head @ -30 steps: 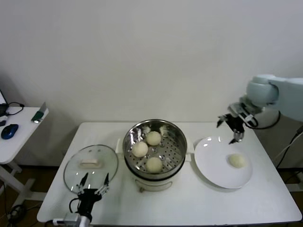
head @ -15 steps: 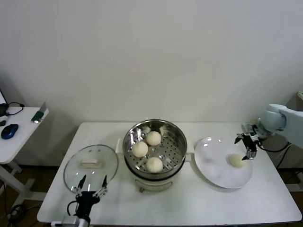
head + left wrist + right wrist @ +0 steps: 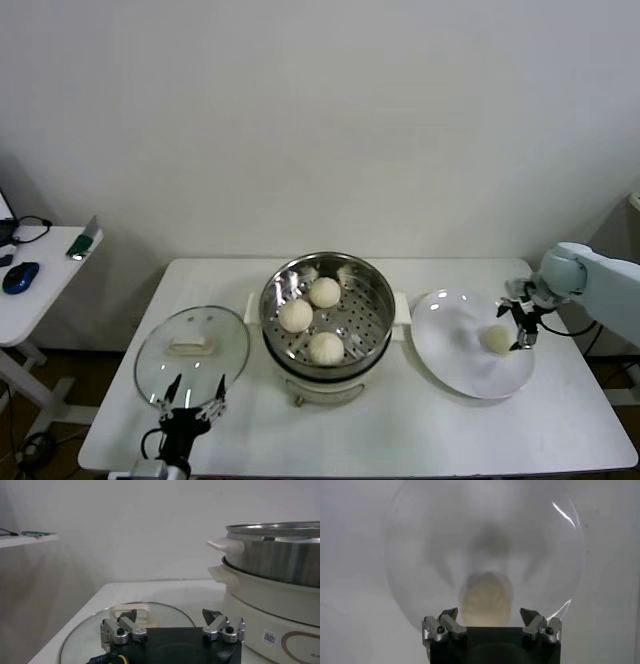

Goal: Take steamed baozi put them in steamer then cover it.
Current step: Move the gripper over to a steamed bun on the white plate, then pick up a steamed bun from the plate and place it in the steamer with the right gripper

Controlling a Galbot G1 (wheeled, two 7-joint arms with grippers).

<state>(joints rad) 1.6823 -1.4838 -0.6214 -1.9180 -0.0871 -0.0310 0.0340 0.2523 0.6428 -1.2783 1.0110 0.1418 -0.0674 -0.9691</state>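
The steamer stands mid-table with three steamed baozi on its perforated tray. A fourth baozi lies on a white plate to the right. My right gripper is open and hangs low right beside that bun. In the right wrist view the bun lies just ahead of the spread gripper. The cover, a glass lid with a cream handle, lies flat left of the steamer. My left gripper waits open at the lid's near edge, and the left wrist view shows the gripper above the lid.
A small side table at far left carries a blue mouse and a cable. The white work table has bare surface in front of the steamer and plate. The steamer's wall rises beside my left gripper.
My right arm has swung right and down, from above the plate's far edge to the bun on the plate. The left gripper has sunk slightly and stays open.
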